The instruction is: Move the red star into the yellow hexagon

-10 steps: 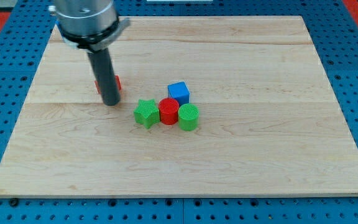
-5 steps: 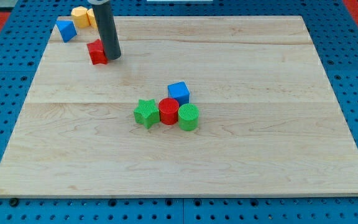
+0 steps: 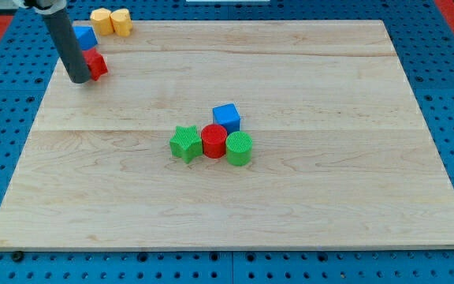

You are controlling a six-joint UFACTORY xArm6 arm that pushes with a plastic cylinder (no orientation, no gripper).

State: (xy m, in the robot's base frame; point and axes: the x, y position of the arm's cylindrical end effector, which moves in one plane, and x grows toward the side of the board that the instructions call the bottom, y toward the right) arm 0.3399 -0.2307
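Note:
The red star (image 3: pixel 95 65) lies near the board's top left corner, partly hidden behind my rod. My tip (image 3: pixel 79 80) rests on the board at the star's left, touching it. A blue block (image 3: pixel 85 37) sits just above the star, close against it. Two yellow blocks stand at the top edge: one (image 3: pixel 101 20) on the left and one (image 3: pixel 120 20) on the right, side by side. I cannot tell which of them is the hexagon. They lie up and right of the star, apart from it.
A cluster sits mid-board: a green star (image 3: pixel 184 143), a red cylinder (image 3: pixel 213 141), a green cylinder (image 3: pixel 239 148) and a blue cube (image 3: pixel 227 118). The wooden board (image 3: pixel 329 173) lies on a blue pegboard.
My rod moved up, then left across the board. The red star went with it, from mid-left to the top left, ending beside the blue block.

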